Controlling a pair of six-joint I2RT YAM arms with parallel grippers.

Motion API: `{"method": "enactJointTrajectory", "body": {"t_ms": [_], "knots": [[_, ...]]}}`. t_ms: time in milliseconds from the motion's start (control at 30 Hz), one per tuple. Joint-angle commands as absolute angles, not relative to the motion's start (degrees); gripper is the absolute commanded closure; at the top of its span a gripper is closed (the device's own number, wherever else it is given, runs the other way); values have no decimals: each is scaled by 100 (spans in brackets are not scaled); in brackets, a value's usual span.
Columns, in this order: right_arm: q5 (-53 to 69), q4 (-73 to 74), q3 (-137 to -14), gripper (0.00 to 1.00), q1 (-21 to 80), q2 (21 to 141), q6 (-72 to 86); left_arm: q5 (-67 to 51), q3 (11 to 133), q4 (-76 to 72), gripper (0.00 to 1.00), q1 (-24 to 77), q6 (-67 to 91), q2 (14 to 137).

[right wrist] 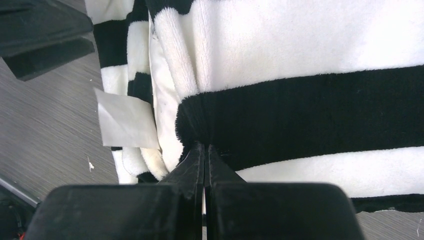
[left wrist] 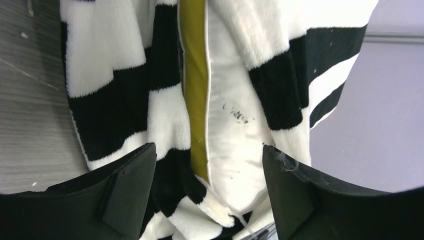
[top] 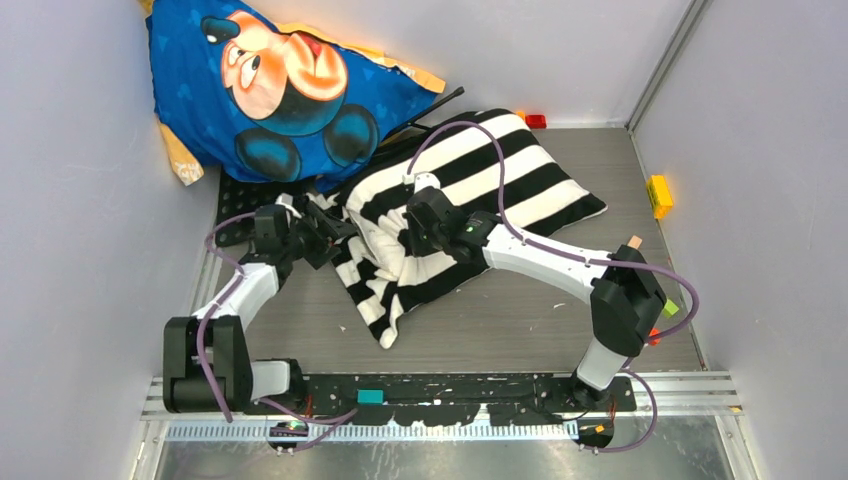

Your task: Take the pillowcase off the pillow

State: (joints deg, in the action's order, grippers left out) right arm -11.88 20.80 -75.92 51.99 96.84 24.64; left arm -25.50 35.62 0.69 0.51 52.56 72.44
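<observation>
Centre of top view: pillowcase, diagonal on table. Upper right end plump, lower left end bunched and slack. Covers most of the pillow; not yet off.

Centre of left wrist view: pillow, seen only at the cover's open end. White corner with a yellow edge strip, poking out between striped flaps. Probably bared there to give a grip point separate from the cover.

Bottom centre of right wrist view: right gripper, clamped on a fold of pillowcase at a black stripe, no gap between fingers. Sits mid-frame in top view, near the mouth of the cover. Judged the pulling hand: takes fabric alone, so the cover can slide off the fill.

Lower part of left wrist view: left gripper, spread wide, holding nothing. Fingers either side of the pillow corner. Seems lined up to close on that corner and anchor the pillow against the pull. Contact with fabric: cannot tell.

Left of centre in right wrist view: white tag at the cover's edge, hanging loose.

Risk: closing left on a striped flap together with the corner locks cover to pillow.

Upper left of top view: Mickey cushion, propped in the corner, out of the work.
</observation>
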Motion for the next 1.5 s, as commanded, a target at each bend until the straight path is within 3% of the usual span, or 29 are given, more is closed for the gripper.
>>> {"method": "enactJointTrajectory", "body": {"t_ms": [0, 133, 333, 767, 833, 967, 1067, 1133, 1200, 1267, 1333, 1467], "knots": [[-1083, 1860, -7645, 100, 5183, 9383, 2581, -3179, 3616, -743, 21, -137, 5516, 7431], [-935, 1807, -7692, 100, 5181, 9483, 2635, -3384, 3640, -1106, 23, -121, 5679, 7619], [-809, 1699, -7762, 100, 5186, 9599, 2713, -3345, 3778, -1319, 38, 347, 5955, 7971], [-826, 1685, -7708, 100, 5159, 9571, 2703, -2630, 3957, -1017, 23, 979, 5862, 8524], [-849, 1662, -7688, 100, 5146, 9601, 2686, -2629, 3993, -1120, 29, 1042, 5852, 8623], [-816, 1601, -7678, 100, 5078, 9743, 2698, -2893, 4171, -1444, 52, 1119, 5837, 8923], [-783, 1611, -7692, 100, 5003, 9815, 2703, -2561, 4516, -809, 72, 1289, 5306, 8644], [-763, 1647, -7690, 99, 4972, 9805, 2738, -2280, 4711, -411, 91, 1382, 5042, 8349], [-730, 1745, -7698, 90, 4964, 9740, 2766, -2177, 4851, -172, 100, 1412, 4921, 8057], [-580, 1940, -7748, 65, 4966, 9647, 2769, -2168, 4957, -24, 100, 1415, 4865, 7816], [-617, 2233, -7823, 49, 5077, 9530, 2770, -2240, 5035, 190, 100, 1422, 4867, 7622], [-1261, 2802, -7931, 35, 5619, 9347, 2719, -2445, 5111, 224, 100, 1424, 5108, 7419]]}}
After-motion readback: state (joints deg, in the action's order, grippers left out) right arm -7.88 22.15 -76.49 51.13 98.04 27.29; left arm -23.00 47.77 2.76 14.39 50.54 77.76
